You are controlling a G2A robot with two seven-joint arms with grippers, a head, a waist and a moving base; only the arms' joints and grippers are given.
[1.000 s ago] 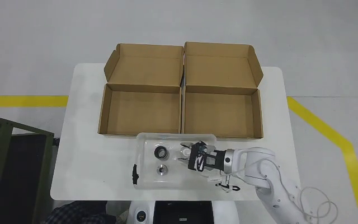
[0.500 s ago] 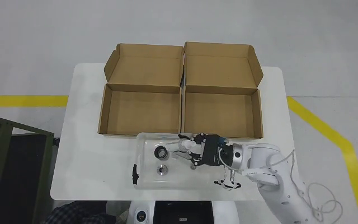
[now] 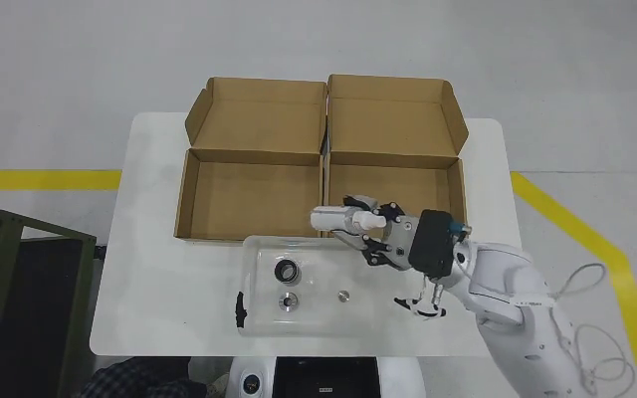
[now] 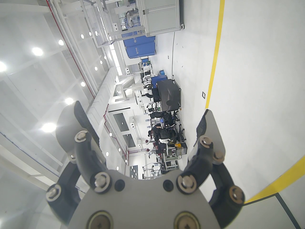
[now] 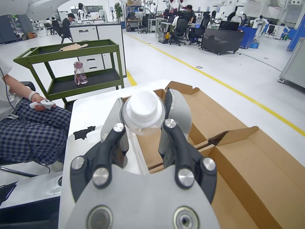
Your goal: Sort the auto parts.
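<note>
top view shows the right end effector (image 3: 353, 223) closed on a white part (image 3: 333, 216), a short cylinder that lies sideways between the fingers. it is held in the air, above the near left corner of the right cardboard box (image 3: 398, 204) and just past the far edge of the clear tray (image 3: 251, 284). in the right wrist view the same end effector (image 5: 144, 101) grips the white part (image 5: 143, 109) from both sides. the part has a transparent collar under its white cap, and the open right cardboard box (image 5: 238, 168) is just beside and below it. the left cardboard box (image 3: 249, 199) touches the right one, and both are open with the lids folded back. inside the tray lie a black ring (image 3: 287, 270), a metal ring (image 3: 287, 302) and a small metal piece (image 3: 343, 295), apart from each other. a black piece (image 3: 239, 309) lies on the white surface (image 3: 149, 259) at the tray's left edge. in the left wrist view the left end effector (image 4: 143, 110) has its fingers wide apart, with nothing between them, and it points toward the room.
</note>
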